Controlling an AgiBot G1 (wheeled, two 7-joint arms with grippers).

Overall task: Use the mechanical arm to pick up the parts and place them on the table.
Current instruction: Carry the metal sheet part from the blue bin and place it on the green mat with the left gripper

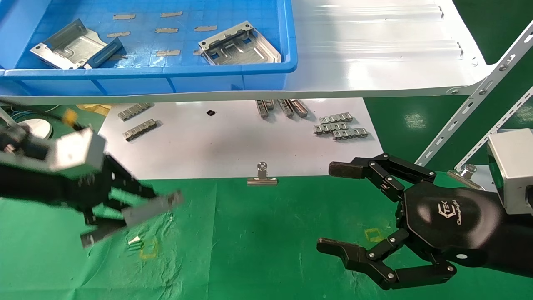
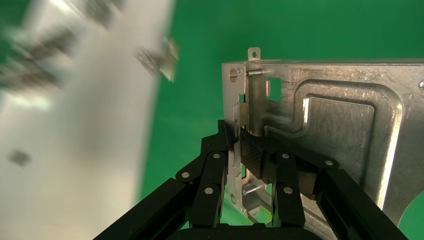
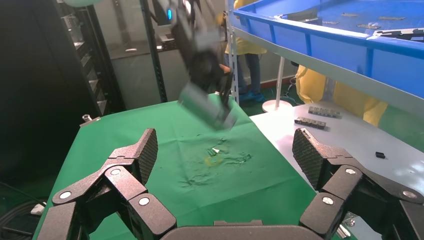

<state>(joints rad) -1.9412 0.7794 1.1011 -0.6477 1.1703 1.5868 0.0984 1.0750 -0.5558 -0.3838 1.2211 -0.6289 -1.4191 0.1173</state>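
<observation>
My left gripper [image 1: 125,208] is shut on a silvery sheet-metal part [image 1: 154,206] and holds it edge-on above the left side of the green table [image 1: 258,241]. In the left wrist view the fingers pinch the folded rim of the part [image 2: 340,130], with my left gripper [image 2: 239,145] closed on it. The part also shows in the right wrist view [image 3: 207,107], above the cloth. Two more parts [image 1: 73,46] [image 1: 239,46] lie in the blue bin [image 1: 166,73]. My right gripper [image 1: 335,207] is open and empty over the table's right side, as the right wrist view shows [image 3: 226,152].
The bin stands on a glossy white shelf [image 1: 374,50]. Below it a white board [image 1: 233,141] carries several grey link strips [image 1: 341,127]. A silver binder clip [image 1: 262,177] sits at the cloth's far edge. Angled metal struts [image 1: 466,108] rise at the right.
</observation>
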